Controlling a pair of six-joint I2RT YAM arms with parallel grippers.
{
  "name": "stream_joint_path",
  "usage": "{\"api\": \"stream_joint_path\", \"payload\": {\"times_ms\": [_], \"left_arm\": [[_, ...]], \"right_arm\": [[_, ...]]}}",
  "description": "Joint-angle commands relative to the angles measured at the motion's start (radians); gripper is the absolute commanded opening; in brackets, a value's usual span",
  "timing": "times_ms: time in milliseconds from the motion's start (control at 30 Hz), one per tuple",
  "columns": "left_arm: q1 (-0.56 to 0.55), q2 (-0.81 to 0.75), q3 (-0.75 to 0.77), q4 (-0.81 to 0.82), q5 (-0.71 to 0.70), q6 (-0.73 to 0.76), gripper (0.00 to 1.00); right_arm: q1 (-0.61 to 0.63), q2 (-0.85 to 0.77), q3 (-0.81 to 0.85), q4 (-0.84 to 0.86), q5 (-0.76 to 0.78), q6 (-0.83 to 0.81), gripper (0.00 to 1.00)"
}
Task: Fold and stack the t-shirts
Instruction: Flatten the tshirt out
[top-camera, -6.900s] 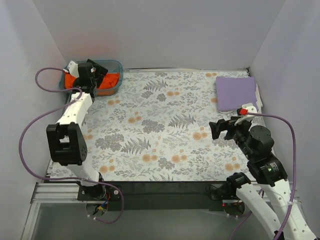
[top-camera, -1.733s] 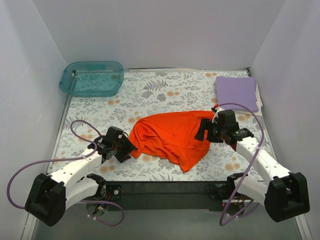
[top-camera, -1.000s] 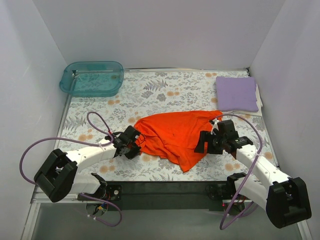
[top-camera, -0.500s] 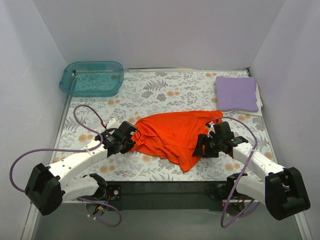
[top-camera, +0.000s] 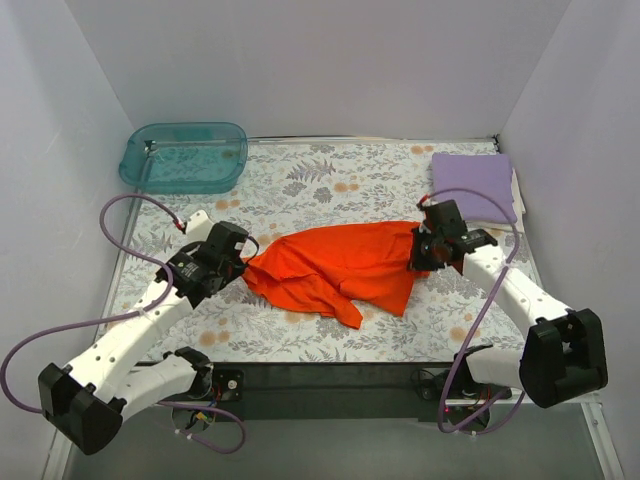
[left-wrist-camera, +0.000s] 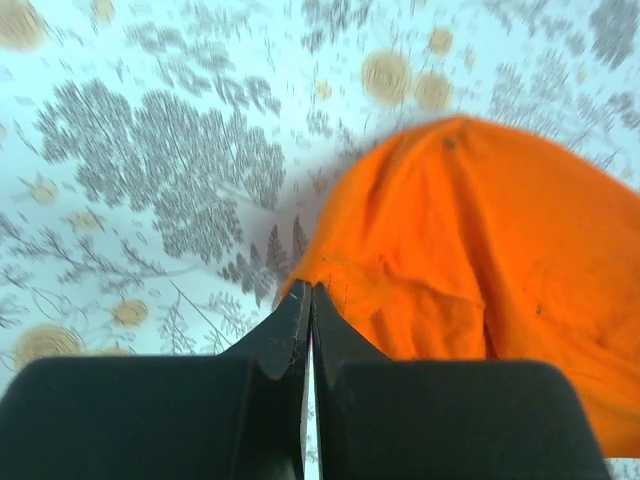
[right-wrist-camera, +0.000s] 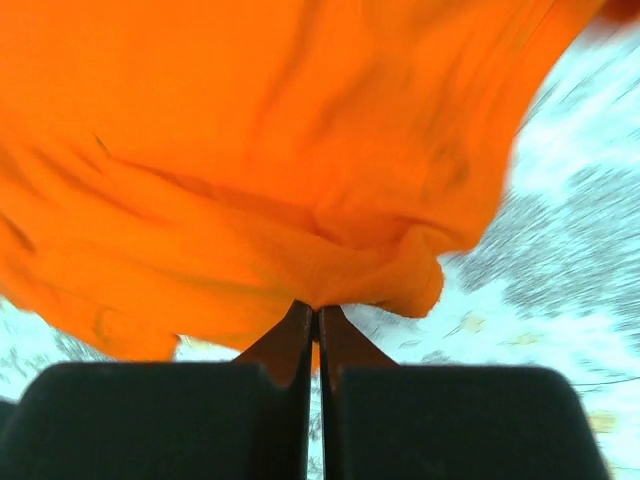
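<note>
Step in hand: spreading the orange t-shirt (top-camera: 335, 272) out before the first fold. Your left gripper (left-wrist-camera: 308, 296) is pinched tight on the shirt's left edge. Your right gripper (right-wrist-camera: 315, 312) is clamped on a bunched edge at its right. The shirt is stretched between them over the middle of the table (top-camera: 300, 190), with its near part crumpled. The purple t-shirt (top-camera: 472, 187) lies folded at the far right corner. Next move, as I judge it: draw both ends apart evenly, lay the cloth flat, then let go.
</note>
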Motion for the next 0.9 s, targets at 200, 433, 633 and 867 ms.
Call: {"api": "stream_joint_path", "payload": {"times_ms": [200, 433, 633, 867], "left_arm": [[0.242, 0.058, 0.346, 0.141, -0.071, 0.425, 0.0], [0.319, 0.275, 0.871, 0.189, -0.051, 0.481, 0.0], [0.319, 0.101, 0.895, 0.253, -0.016, 0.532, 0.0], [0.319, -0.11, 0.869, 0.267, 0.004, 0.625, 0.0]], "right_arm": [[-0.19, 0.106, 0.611, -0.194, 0.06, -0.137, 0.01], [-0.291, 0.287, 1.198, -0.262, -0.082, -0.086, 0.01], [-0.296, 0.087, 1.116, -0.259, -0.083, -0.098, 0.01], [-0.184, -0.191, 0.967, -0.259, 0.017, -0.166, 0.01]]}}
